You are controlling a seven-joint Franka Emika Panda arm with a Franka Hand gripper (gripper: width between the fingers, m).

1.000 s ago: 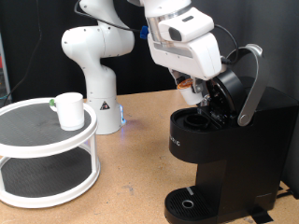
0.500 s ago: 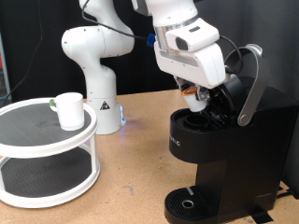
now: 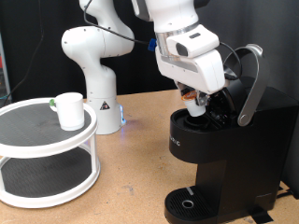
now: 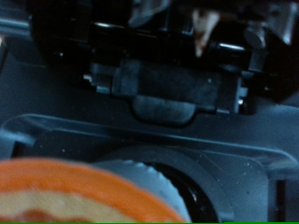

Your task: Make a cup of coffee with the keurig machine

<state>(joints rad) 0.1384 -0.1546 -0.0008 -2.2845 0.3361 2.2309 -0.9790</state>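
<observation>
Exterior view: gripper clamped on small white pod, directly above open chamber of keurig machine.

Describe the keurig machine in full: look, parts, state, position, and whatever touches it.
The keurig machine is a large, boxy black coffee maker, plastic by its look, at the exterior view's right. Its lid is raised, with the silver-grey lid handle arching up, exposing the brew chamber. A rounded drip tray sits at its base with nothing on it. The gripper hangs over the open chamber with a small white pod at its fingertips. The cup stands apart on a round white rack.
</observation>
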